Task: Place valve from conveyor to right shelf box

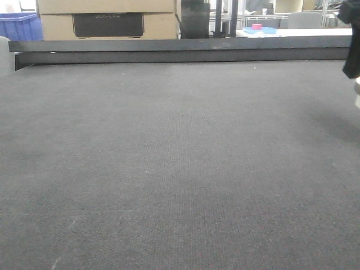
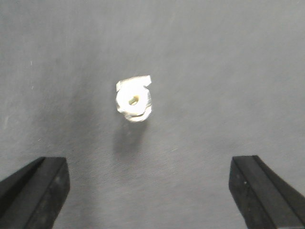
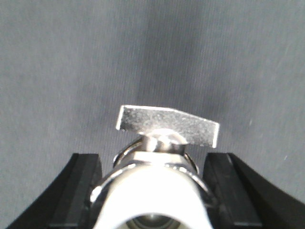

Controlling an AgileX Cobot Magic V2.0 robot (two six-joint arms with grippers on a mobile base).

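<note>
Between pads of right gripper (image 3: 153,188): valve (image 3: 152,205), white cap toward camera, lever (image 3: 167,125) uppermost; jaws appear clenched on metal body. Beneath: conveyor (image 3: 143,52) belt. Left gripper (image 2: 151,191) spread wide, over second white-capped fitting (image 2: 134,100) lying on belt. Step judged: carry to right shelf box, which is not in view. Good practice: firm squeeze, wrist level, lever clear of box wall, release only low inside box.
</note>
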